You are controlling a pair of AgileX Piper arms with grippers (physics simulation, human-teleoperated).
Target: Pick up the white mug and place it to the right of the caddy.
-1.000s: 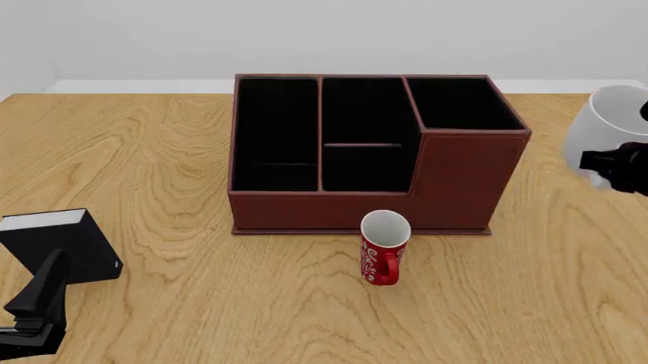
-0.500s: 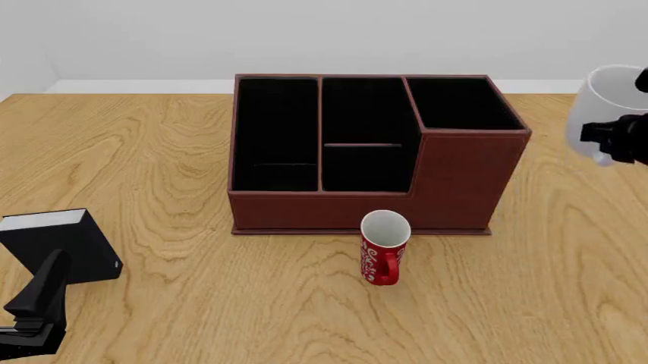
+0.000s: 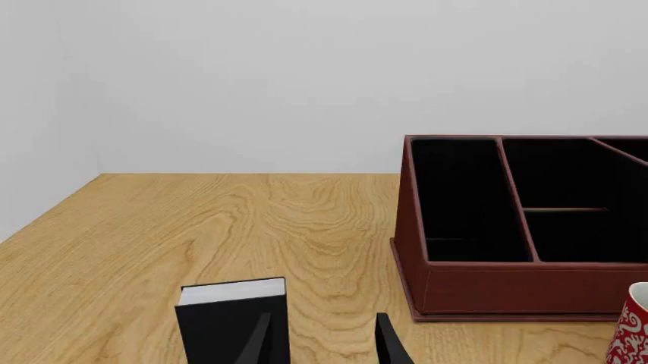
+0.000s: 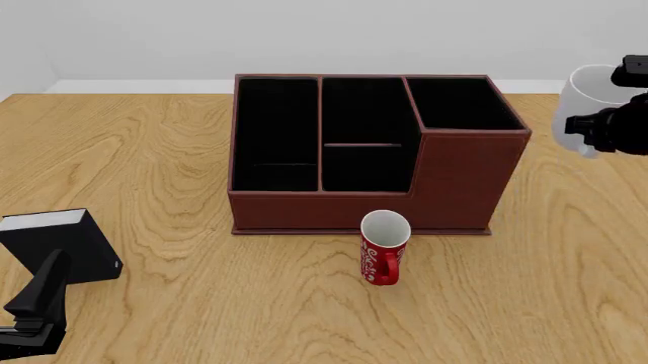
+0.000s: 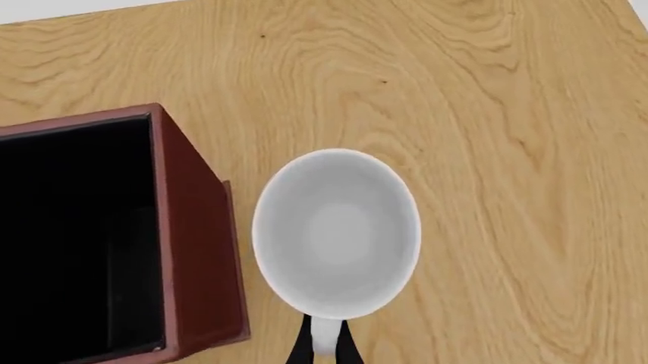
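The white mug (image 4: 584, 106) hangs in the air just right of the caddy (image 4: 466, 178), above the table. My right gripper (image 4: 602, 127) is shut on the mug's handle. In the right wrist view I look down into the mug (image 5: 336, 231), with its handle pinched at the gripper (image 5: 324, 350) and the caddy's taller corner (image 5: 197, 227) close beside it. My left gripper (image 4: 36, 303) rests low at the near left, open and empty (image 3: 322, 345). The caddy also shows in the left wrist view (image 3: 526, 284).
A red mug with white script (image 4: 384, 249) stands just in front of the caddy, and its edge shows in the left wrist view (image 3: 633, 327). A small black box with a white top (image 4: 56, 241) sits beside my left gripper (image 3: 231, 318).
My right gripper has carried the white mug farther back and a little to the left, closer to the caddy's right side. The left arm has not moved.
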